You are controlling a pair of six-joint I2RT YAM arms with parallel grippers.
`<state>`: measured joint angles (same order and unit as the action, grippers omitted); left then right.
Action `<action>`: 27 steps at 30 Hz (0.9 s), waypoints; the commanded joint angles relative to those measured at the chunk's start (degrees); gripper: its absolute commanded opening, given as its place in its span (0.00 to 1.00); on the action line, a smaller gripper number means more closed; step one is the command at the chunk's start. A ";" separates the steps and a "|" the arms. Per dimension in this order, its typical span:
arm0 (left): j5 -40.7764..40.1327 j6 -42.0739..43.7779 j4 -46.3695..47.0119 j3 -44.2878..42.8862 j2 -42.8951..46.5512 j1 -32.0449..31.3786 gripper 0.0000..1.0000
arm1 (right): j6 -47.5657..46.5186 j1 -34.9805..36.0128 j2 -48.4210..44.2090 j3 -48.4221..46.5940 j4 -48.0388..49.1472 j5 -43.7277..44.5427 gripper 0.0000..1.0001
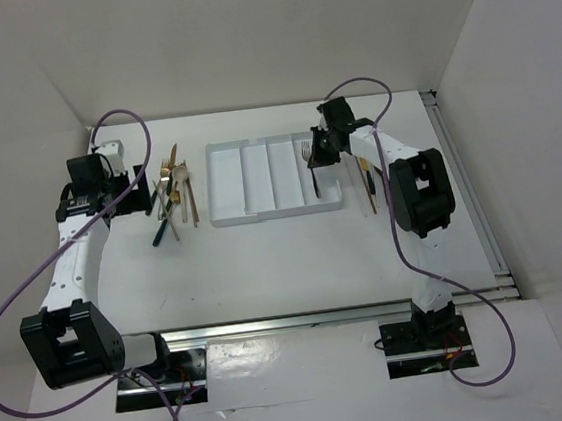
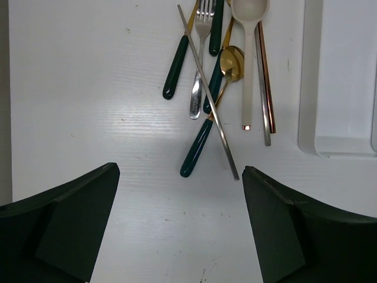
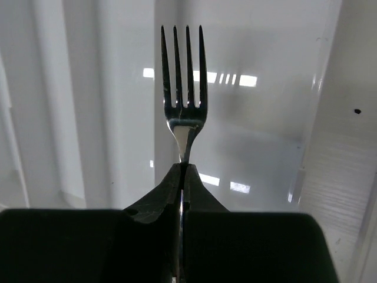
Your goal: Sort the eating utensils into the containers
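Observation:
The white tray (image 1: pixel 226 181) with four long compartments lies mid-table. My right gripper (image 1: pixel 319 152) is shut on the neck of a silver fork (image 3: pixel 184 88) and holds it, tines forward, over the tray's rightmost compartment (image 3: pixel 259 118). A pile of gold-headed, teal-handled utensils (image 1: pixel 174 197) lies left of the tray. In the left wrist view it shows a fork (image 2: pixel 200 65), a gold spoon (image 2: pixel 232 59), a white spoon (image 2: pixel 250 35), a thin silver stick (image 2: pixel 209 88) and copper chopsticks (image 2: pixel 266 76). My left gripper (image 2: pixel 179 224) is open and empty, just short of the pile.
More slim utensils (image 1: pixel 367 183) lie on the table right of the tray. The tray's left edge (image 2: pixel 339 88) is to the right of the pile. White walls enclose the table at the back and sides.

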<state>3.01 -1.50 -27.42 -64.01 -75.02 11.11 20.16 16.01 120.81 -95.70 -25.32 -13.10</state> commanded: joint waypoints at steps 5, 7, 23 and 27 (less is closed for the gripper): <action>-0.90 1.50 1.13 1.43 2.42 0.31 1.00 | -0.04 0.78 2.40 -5.10 1.41 7.56 0.00; -0.90 1.50 1.14 2.04 2.43 0.31 1.00 | -1.27 0.78 2.94 -5.63 1.42 7.57 0.00; 2.88 0.97 3.51 2.57 -0.47 0.31 1.00 | -19.71 -0.62 -9.53 1.02 3.35 7.57 0.58; 3.41 0.97 3.51 2.57 -1.09 0.31 1.00 | -24.90 -6.59 -15.59 7.10 2.75 7.49 0.57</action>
<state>4.73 -1.28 -25.41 -61.69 -75.70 11.11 1.50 14.31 111.68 -91.50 -23.79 -6.68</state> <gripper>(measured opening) 1.000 0.569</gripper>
